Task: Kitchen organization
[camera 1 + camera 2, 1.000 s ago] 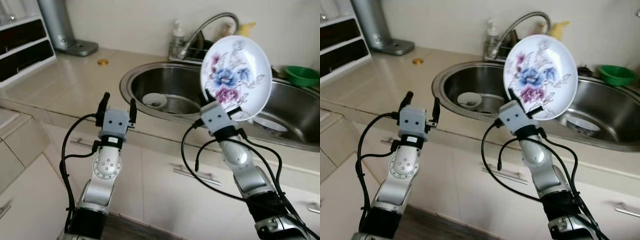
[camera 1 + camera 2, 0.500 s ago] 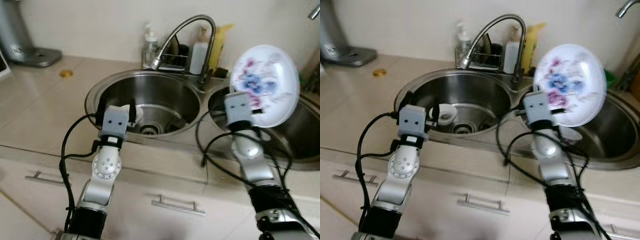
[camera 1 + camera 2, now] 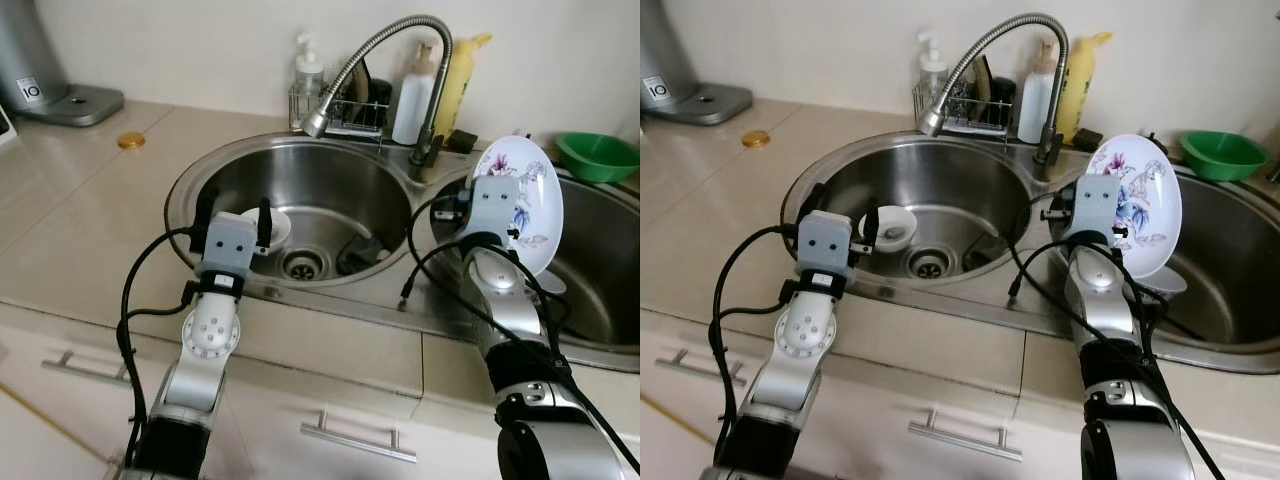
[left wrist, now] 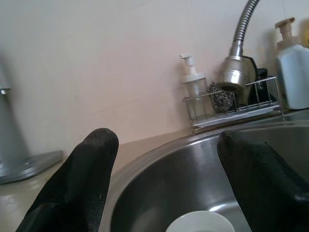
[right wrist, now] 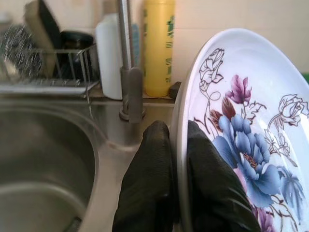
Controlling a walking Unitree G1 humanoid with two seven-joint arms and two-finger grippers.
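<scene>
A white plate with blue and purple flowers (image 3: 532, 190) stands on edge over the right sink basin (image 3: 600, 290). My right gripper (image 5: 177, 140) is shut on its rim, one finger on each face. Under the plate a white bowl (image 3: 1162, 283) lies in that basin. My left gripper (image 4: 164, 140) is open with nothing between its fingers, and it hovers at the near rim of the left sink basin (image 3: 230, 165). A small white bowl (image 3: 273, 224) sits in the left basin just beyond it, beside the drain (image 3: 303, 264).
A bendy steel faucet (image 3: 385, 55) arches over the divider between the basins. Behind it stand a wire rack (image 3: 340, 110) with a soap pump, a white bottle and a yellow bottle (image 3: 462, 85). A green bowl (image 3: 597, 152) sits at the back right. A small gold disc (image 3: 130, 141) lies on the counter.
The view has swung right and closer to the sinks. My right gripper has moved the plate across to just above the right basin, turned more edge-on. The left gripper stays open.
</scene>
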